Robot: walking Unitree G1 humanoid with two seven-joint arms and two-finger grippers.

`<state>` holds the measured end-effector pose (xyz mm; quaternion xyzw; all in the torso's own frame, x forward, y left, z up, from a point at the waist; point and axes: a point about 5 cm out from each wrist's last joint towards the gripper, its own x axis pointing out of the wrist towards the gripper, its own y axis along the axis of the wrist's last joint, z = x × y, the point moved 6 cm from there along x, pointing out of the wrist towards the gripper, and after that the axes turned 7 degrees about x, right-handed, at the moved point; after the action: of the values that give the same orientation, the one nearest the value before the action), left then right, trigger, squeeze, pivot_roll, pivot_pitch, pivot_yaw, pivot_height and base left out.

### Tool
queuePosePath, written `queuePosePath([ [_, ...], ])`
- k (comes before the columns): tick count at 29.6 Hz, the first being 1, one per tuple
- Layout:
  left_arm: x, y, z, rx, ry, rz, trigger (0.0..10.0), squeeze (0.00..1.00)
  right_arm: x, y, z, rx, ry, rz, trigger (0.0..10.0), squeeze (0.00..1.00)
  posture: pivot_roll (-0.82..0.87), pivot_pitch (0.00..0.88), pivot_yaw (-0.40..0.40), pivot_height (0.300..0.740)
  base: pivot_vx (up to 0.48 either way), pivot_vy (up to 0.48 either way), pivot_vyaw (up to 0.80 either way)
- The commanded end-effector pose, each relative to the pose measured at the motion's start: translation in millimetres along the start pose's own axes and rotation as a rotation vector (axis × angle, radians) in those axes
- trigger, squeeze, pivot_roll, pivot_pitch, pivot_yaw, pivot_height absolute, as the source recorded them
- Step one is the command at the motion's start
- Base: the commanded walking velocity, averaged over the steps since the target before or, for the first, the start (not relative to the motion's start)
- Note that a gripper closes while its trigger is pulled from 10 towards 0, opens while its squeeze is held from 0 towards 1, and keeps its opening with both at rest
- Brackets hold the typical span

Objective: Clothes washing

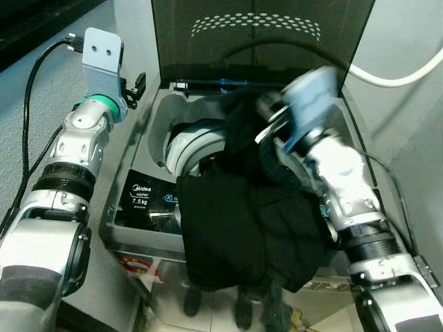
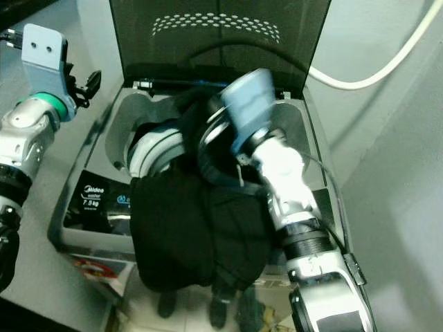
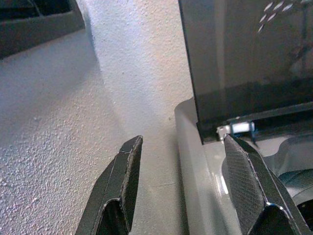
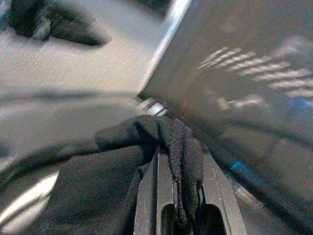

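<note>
The left gripper's (image 3: 178,188) jaws are spread wide with nothing between them, and the right gripper's (image 4: 178,161) jaws are pressed together on a fold of black cloth. Going from left to right in the head views: at about 10 o'clock the left gripper is held up beside the back left corner of the washing machine (image 1: 128,232), close to the rough grey wall (image 3: 73,98). The machine's dark lid (image 1: 256,34) stands open at 12 o'clock. In the middle, the black clothes (image 1: 242,228) lie in a big heap over the front edge of the machine, at about 6 o'clock, and part of them reaches up over the round white tub (image 1: 190,145). At about 1 o'clock the right gripper holds the top of the clothes above the tub. A white cable (image 1: 394,76) runs across the wall at 2 o'clock.
</note>
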<state>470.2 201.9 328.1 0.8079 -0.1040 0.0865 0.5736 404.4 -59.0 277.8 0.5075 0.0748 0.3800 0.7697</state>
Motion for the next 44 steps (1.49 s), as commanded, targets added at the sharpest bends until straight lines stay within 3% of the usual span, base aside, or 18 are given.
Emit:
queuePosePath([
  [1, -0.9, -3, 2.7, -0.002, -0.032, -0.002, 10.0, 0.0, -1.3, -8, -12.1, -0.055, 0.047, -0.03, 10.0, 0.0, 0.08, 0.085, 0.06, 0.724, 0.0, 0.0, 0.0],
  [3, -11.0, -4, 55.3, -0.01, -0.33, 0.044, 10.0, 0.0, -2.2, -21, -33.8, -0.191, 0.11, -0.091, 10.0, 0.0, 0.08, 0.087, 0.057, 0.724, 0.0, 0.0, 0.0],
  [4, -16.1, -5, 72.8, -0.011, -0.425, 0.06, 10.0, 0.0, -2.7, -24, -36.9, -0.232, 0.115, -0.102, 10.0, 0.0, 0.08, 0.087, 0.057, 0.724, 0.0, 0.0, 0.0],
  [5, -24.2, -2, 89.6, -0.032, -0.515, 0.086, 10.0, 0.0, -1.7, -22, -30.9, -0.202, 0.065, -0.097, 10.0, 0.0, 0.08, 0.088, 0.058, 0.724, 0.0, 0.0, 0.0],
  [9, -32.5, 3, 103.8, -0.052, -0.571, 0.126, 10.0, 0.0, -1.0, -21, -19.1, -0.139, -0.021, -0.085, 10.0, 0.0, 0.08, 0.088, 0.059, 0.724, 0.0, 0.0, 0.0],
  [10, -38.0, 7, 108.7, -0.062, -0.584, 0.144, 10.0, 1.0, -1.7, -20, -12.5, -0.082, -0.062, -0.076, 10.0, 1.0, 0.08, 0.088, 0.058, 0.724, 0.0, 0.0, 0.0],
  [19, -56.5, 27, 103.4, -0.091, -0.545, 0.216, 10.0, 1.0, -10.2, -12, 1.3, 0.077, -0.081, -0.032, 10.0, 1.0, 0.08, 0.087, 0.06, 0.724, 0.0, 0.0, 0.0],
  [26, -77.7, 39, 96.3, -0.092, -0.554, 0.249, 10.0, 1.0, -30.3, -9, -5.5, 0.022, 0.126, -0.089, 10.0, 1.0, 0.09, 0.083, 0.061, 0.724, 0.0, 0.0, 0.0],
  [27, -87.3, 42, 100.3, -0.09, -0.602, 0.256, 10.0, 0.35, -37.8, -9, -7.4, 0.019, 0.179, -0.106, 10.0, 0.11, 0.09, 0.083, 0.061, 0.724, 0.0, 0.0, 0.0],
  [29, -94.3, 43, 103.8, -0.087, -0.639, 0.259, 10.0, 0.35, -42.6, -9, -8.7, 0.022, 0.212, -0.114, 10.0, 0.11, 0.09, 0.083, 0.061, 0.724, 0.0, 0.0, 0.0],
  [30, -107.4, 44, 110.4, -0.074, -0.716, 0.264, 10.0, 0.0, -48.1, -10, -7.0, 0.026, 0.232, -0.122, 10.0, 0.0, 0.1, 0.079, 0.058, 0.724, 0.0, 0.0, 0.0],
  [33, -132.5, 42, 120.5, -0.061, -0.852, 0.255, 10.0, 0.0, -54.9, -8, 0.8, 0.037, 0.223, -0.12, 10.0, 0.0, 0.1, 0.079, 0.058, 0.724, 0.0, 0.0, 0.0],
  [37, -138.1, 41, 122.0, -0.056, -0.884, 0.25, 10.0, 0.0, -55.3, -6, 5.3, 0.051, 0.198, -0.109, 10.0, 0.0, 0.1, 0.079, 0.058, 0.724, 0.0, 0.0, 0.0],
  [40, -168.2, 11, 134.4, 0.033, -1.068, 0.165, 10.0, 0.0, -56.8, 15, 49.5, 0.218, -0.093, 0.07, 10.0, 0.0, 0.11, 0.074, 0.051, 0.724, 0.0, 0.0, 0.0],
  [41, -168.2, 11, 134.4, 0.033, -1.068, 0.165, 10.0, 0.0, -56.8, 15, 49.5, 0.218, -0.093, 0.07, 10.0, 0.0, 0.11, 0.074, 0.051, 0.724, 0.0, 0.0, 0.0],
  [42, -169.3, 1, 138.8, 0.056, -1.09, 0.138, 10.0, 0.0, -58.0, 17, 60.6, 0.296, -0.182, 0.118, 10.0, 0.0, 0.11, 0.072, 0.048, 0.724, 0.0, 0.0, 0.0],
  [43, -169.3, 1, 138.8, 0.056, -1.09, 0.138, 10.0, 0.0, -58.0, 17, 60.6, 0.296, -0.182, 0.118, 10.0, 0.0, 0.11, 0.072, 0.048, 0.724, 0.0, 0.0, 0.0],
  [44, -165.7, -9, 145.1, 0.057, -1.1, 0.114, 10.0, 0.0, -58.4, 17, 68.2, 0.356, -0.265, 0.153, 10.0, 0.0, 0.11, 0.07, 0.049, 0.724, 0.0, 0.0, 0.0],
])
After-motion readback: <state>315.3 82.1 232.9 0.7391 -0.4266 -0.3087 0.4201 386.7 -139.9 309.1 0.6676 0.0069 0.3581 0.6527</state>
